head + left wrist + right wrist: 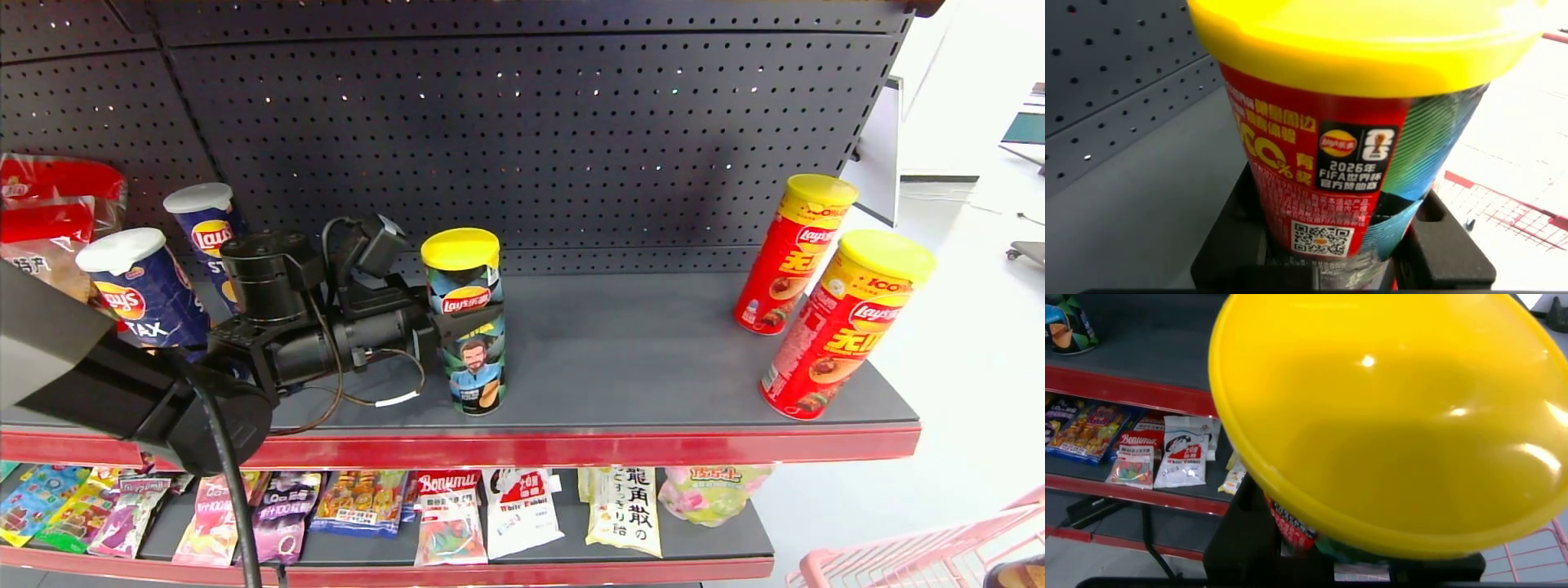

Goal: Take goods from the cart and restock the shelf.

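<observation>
A chip can with a yellow lid and a dark blue-green label (473, 327) stands upright on the grey upper shelf (637, 359), near its front edge. My left gripper (467, 321) reaches in from the left and is shut on that can at mid-height. In the left wrist view the same can (1347, 155) sits between the black fingers (1229, 245). My right gripper (1331, 559) is shut on a second can, whose yellow lid (1396, 416) hides most of its red label. That can hangs in front of the shelf, over the floor.
Two red cans with yellow lids (845, 327) (792, 253) stand at the shelf's right end. Two blue cans with white lids (143, 286) (208, 233) and red bags (49, 204) fill the left. Snack bags (449, 510) lie on the lower shelf. A pink cart (922, 555) is at lower right.
</observation>
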Controlling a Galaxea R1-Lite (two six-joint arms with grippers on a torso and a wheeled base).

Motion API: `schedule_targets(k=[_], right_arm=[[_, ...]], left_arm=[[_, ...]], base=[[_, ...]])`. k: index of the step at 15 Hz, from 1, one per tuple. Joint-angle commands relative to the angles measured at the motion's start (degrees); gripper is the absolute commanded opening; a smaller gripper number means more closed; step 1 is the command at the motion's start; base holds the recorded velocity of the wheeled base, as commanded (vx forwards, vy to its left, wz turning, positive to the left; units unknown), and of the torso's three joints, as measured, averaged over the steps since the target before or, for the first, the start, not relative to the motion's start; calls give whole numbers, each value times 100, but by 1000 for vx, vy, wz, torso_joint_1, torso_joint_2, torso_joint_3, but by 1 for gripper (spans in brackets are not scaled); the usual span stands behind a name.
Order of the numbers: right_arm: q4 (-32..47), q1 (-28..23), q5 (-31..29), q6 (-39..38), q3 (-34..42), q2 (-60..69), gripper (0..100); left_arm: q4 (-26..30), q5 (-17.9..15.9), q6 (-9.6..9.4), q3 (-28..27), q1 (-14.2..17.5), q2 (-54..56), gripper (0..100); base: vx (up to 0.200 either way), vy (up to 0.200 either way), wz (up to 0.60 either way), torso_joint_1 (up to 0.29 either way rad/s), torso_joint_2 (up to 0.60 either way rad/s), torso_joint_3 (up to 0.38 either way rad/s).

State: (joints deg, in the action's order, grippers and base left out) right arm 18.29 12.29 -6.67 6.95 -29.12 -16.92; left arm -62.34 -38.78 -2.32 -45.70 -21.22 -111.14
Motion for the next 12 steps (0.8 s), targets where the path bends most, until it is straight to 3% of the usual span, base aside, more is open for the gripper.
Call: schedule_targets(k=[1,10,12], right_arm=[[0,2,-1,-1,3,-13,0],[8,2,-1,8,3,22,0],[8,2,-1,8,3,22,0]], left_arm=[[12,2,3,18,-31,5,0],[20,19,56,97,-92,49,0],[20,11,188,132,-92,154,0]], base=[[0,0,0,0,0,0],[0,0,0,0,0,0],[0,0,0,0,0,0]])
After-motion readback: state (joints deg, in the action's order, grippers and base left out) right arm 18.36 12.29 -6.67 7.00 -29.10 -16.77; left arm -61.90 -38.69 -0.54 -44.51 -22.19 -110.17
